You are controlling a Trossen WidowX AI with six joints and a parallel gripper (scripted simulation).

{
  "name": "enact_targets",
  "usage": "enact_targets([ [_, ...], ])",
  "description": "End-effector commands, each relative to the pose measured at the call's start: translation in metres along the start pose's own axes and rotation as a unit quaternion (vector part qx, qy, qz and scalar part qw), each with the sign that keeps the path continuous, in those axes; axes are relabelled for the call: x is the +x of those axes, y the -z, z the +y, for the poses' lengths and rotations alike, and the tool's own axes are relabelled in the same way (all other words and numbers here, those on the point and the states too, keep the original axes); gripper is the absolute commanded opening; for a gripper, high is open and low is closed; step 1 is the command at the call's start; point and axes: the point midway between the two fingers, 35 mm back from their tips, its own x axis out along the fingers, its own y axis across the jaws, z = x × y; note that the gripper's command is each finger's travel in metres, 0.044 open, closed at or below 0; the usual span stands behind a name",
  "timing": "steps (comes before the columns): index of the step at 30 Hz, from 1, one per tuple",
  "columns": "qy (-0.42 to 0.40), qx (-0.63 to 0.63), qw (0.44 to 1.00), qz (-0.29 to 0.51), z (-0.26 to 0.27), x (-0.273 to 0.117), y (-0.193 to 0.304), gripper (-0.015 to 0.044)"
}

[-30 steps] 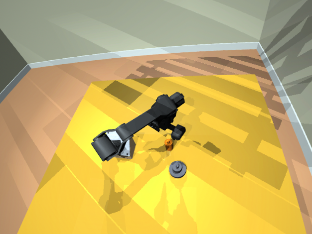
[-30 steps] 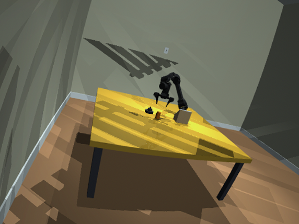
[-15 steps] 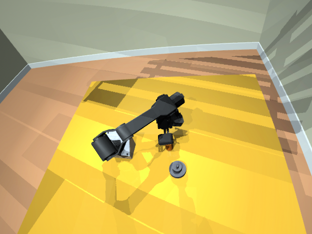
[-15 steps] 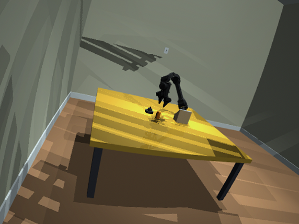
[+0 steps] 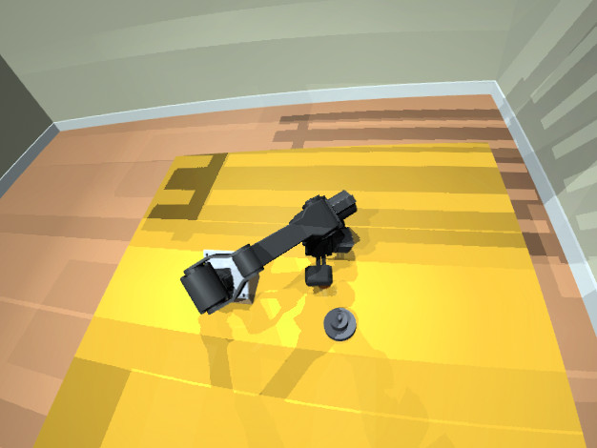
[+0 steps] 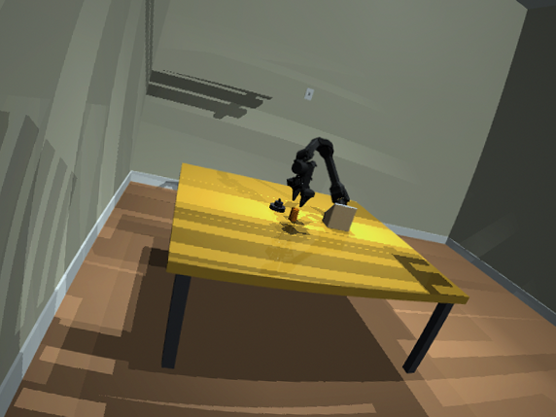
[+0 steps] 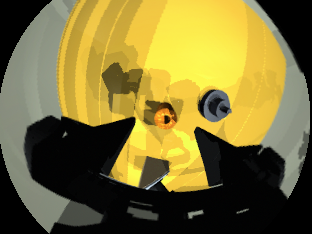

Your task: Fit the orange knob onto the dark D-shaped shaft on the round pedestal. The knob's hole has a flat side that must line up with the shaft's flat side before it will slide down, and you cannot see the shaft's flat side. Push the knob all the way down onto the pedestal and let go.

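Observation:
The orange knob (image 6: pixel 293 214) (image 7: pixel 160 121) stands on the yellow table with its hole facing up. In the top view only an orange sliver shows below a dark finger. The round grey pedestal (image 5: pixel 329 330) (image 6: pixel 277 207) (image 7: pixel 210 98) stands a short way from the knob, with the dark shaft (image 5: pixel 339 317) (image 6: pixel 278 201) (image 7: pixel 226 110) upright and bare. My gripper (image 6: pixel 298 202) (image 7: pixel 166 124) is open and empty, above the knob. In the wrist view the knob shows between the fingertips, and the pedestal lies to the right. The shaft's flat side cannot be made out.
The arm's pale base block (image 5: pixel 246 289) (image 6: pixel 341 217) stands on the yellow table (image 5: pixel 434 313) (image 6: pixel 226 242), on the other side of the knob from the pedestal. Dark shadow bands cross the table top. The arm's upper links reach over the table from the base.

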Motion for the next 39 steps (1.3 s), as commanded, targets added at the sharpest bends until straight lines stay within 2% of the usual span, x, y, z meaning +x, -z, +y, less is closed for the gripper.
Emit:
enact_targets([
  [1, 0.006, -0.005, 1.000, 0.005, -0.001, 0.010, 0.003, 0.0440],
  [39, 0.007, -0.005, 1.000, 0.005, -0.002, 0.068, 0.003, 0.0440],
])
